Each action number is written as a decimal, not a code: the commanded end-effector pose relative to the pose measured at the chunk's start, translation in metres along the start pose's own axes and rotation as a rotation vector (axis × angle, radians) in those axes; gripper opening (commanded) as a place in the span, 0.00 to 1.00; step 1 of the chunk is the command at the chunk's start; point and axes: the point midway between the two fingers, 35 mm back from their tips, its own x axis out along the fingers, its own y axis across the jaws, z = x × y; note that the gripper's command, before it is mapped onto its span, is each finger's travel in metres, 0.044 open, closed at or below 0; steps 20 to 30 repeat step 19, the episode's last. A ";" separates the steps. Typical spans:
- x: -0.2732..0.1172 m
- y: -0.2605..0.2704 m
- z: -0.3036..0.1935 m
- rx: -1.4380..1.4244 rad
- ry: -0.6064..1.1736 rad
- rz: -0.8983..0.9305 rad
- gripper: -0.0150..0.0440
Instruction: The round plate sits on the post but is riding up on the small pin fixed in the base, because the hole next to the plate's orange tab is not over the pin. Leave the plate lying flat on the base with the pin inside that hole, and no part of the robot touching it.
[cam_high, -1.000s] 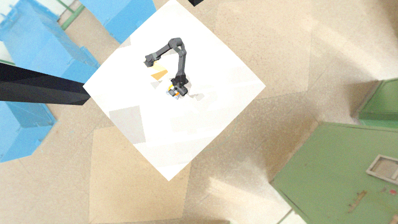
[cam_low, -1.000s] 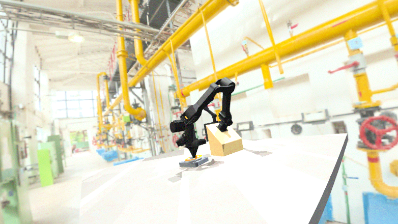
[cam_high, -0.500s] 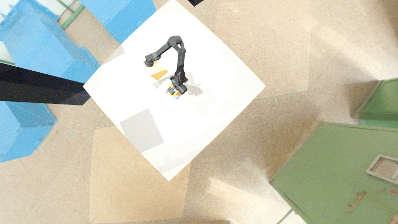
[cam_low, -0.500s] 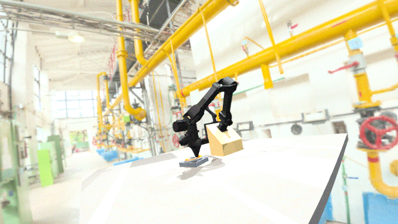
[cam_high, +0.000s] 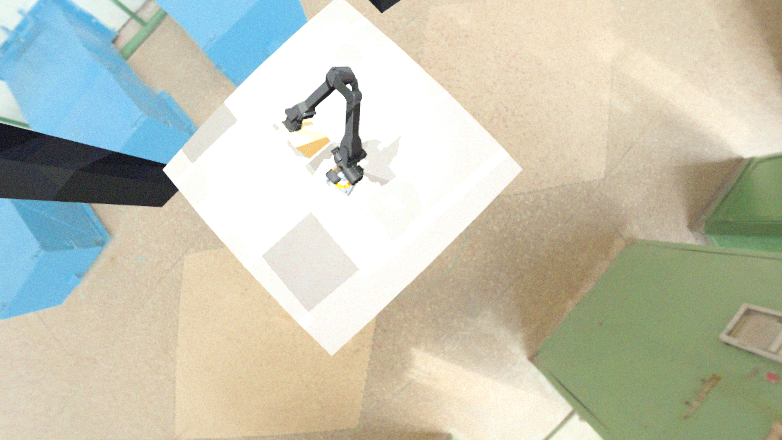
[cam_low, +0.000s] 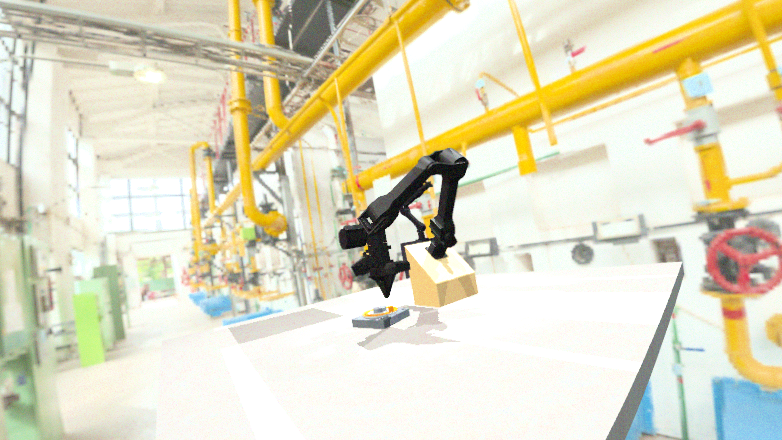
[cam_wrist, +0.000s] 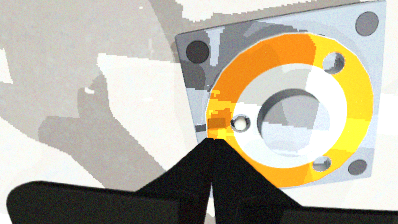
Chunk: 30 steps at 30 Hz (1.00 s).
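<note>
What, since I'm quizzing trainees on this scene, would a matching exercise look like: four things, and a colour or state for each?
Things:
1. plate
2. base
3. gripper
4. wedge block

Colour or state:
a. tan
b. shut, holding nothing
c. orange and yellow ring
d. grey square

Pairs: 1-c, 2-d, 3-b, 4-a.
</note>
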 end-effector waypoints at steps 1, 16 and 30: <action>-0.019 0.000 0.000 -0.011 -0.014 -0.001 0.25; -0.011 -0.001 0.000 -0.001 -0.008 0.000 0.25; -0.011 -0.001 0.000 -0.001 -0.008 0.000 0.25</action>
